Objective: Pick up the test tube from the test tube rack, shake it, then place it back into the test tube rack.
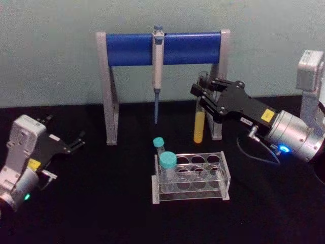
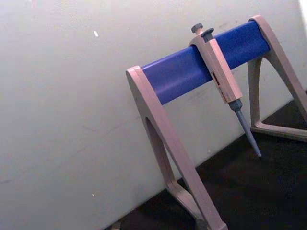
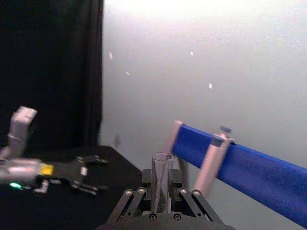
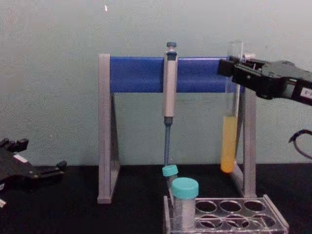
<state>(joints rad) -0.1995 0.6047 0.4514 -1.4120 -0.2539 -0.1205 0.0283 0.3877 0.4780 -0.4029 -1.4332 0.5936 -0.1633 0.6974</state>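
The test tube point(image 1: 199, 126) is a slim clear glass tube with yellow-orange liquid in its lower part. It hangs upright in the air, above and behind the right end of the test tube rack point(image 1: 224, 176). My right gripper point(image 1: 204, 100) is shut on its upper part, with the open rim point(image 4: 236, 45) sticking out above the fingers. The right wrist view shows the tube point(image 3: 161, 179) clamped between the fingers. The chest view has the tube point(image 4: 227, 142) well above the clear acrylic rack point(image 4: 274, 215). My left gripper point(image 1: 77, 142) rests open at the far left of the table.
A grey-and-blue pipette stand point(image 1: 162, 48) stands right behind the tube, with a pipette point(image 1: 158, 66) hanging from its bar. Its right leg point(image 4: 249, 146) is close beside the tube. Two teal-capped tubes point(image 1: 167, 161) stand in the rack's left end.
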